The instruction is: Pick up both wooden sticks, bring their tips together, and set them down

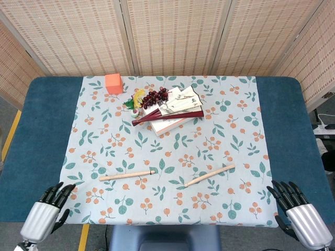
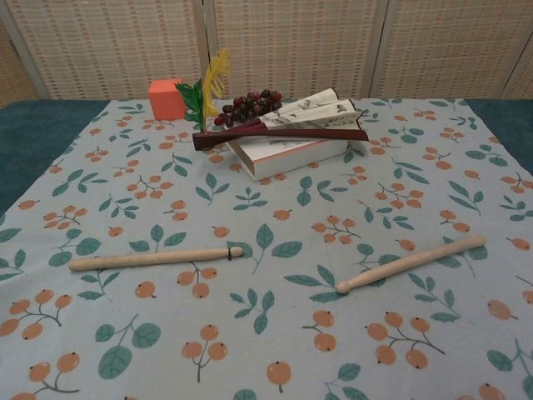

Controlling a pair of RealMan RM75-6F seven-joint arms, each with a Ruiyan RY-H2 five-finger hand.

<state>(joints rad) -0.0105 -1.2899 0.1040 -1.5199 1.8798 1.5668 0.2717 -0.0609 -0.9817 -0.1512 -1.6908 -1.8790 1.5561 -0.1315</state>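
Both hands low at the near table edge, empty. Left hand (image 1: 48, 208) fingers extended and slightly apart, pointing up-table; right hand (image 1: 294, 205) likewise, fingers fanned, holding nothing. Neither shows in the chest view.

Left pale wooden stick with a dark band near its rounded tip (image 1: 127, 175) lies ahead of the left hand and inboard of it, well apart. Long axis runs nearly across the table, tip end pointing toward centre.

Right pale wooden stick with a knobbed tip (image 1: 210, 175) lies ahead of the right hand and inboard, also well apart. Axis slants: knob end nearer the robot and toward centre, butt end farther away and outboard.

Each stick sits nearer its own-side hand; judgement: one hand per stick, reaching forward and inward. The two tips already face each other across a gap on the leaf-and-berry printed tablecloth (image 1: 230, 130).

No containers seen. Beyond both hands, far side: orange foam cube (image 1: 113, 83), and dark plastic grapes (image 1: 155, 97) beside a folded fan on a white box (image 1: 172, 117).
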